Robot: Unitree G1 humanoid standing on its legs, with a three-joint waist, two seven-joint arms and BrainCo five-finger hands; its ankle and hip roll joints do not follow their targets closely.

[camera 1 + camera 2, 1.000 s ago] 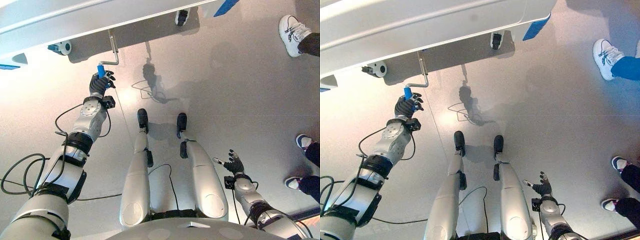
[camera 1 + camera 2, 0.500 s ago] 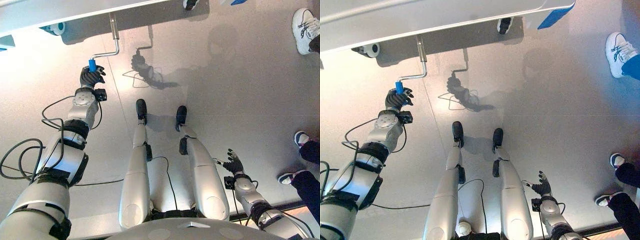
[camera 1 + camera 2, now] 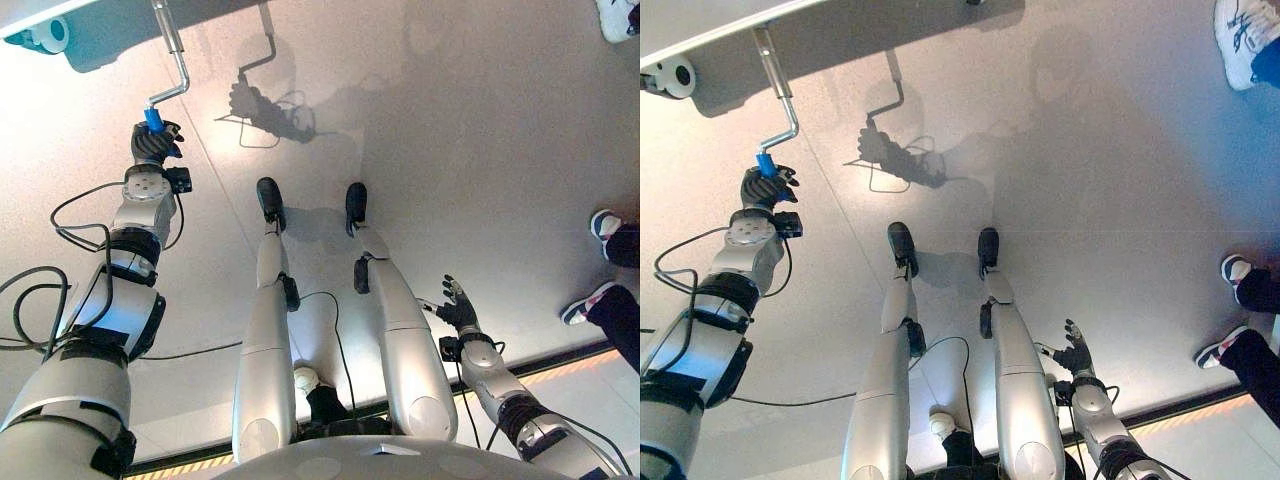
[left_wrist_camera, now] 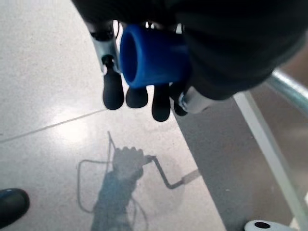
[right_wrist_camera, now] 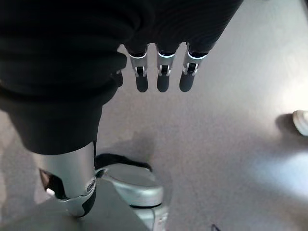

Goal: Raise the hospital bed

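1. Hospital bed (image 3: 700,40) along the far edge of the grey floor (image 3: 450,150), with a white caster (image 3: 676,75) under its frame.
2. Bent metal crank (image 3: 172,60) dropping from the bed's underside, ending in a blue grip (image 3: 154,120).
3. Left hand (image 3: 152,146) curled round that blue grip.
4. Right hand (image 3: 459,310) well away from the bed, fingers spread and holding nothing.
5. A person's shoes (image 3: 602,225) off beyond that hand.

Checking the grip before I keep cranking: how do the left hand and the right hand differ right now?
The left hand is curled round the blue crank grip; the right hand holds nothing, its fingers straight. The left hand reaches far forward to the bed's crank; the right hand hangs low beside the robot, over bare floor. Both have a dark ribbed cover and dark-tipped silver fingers.
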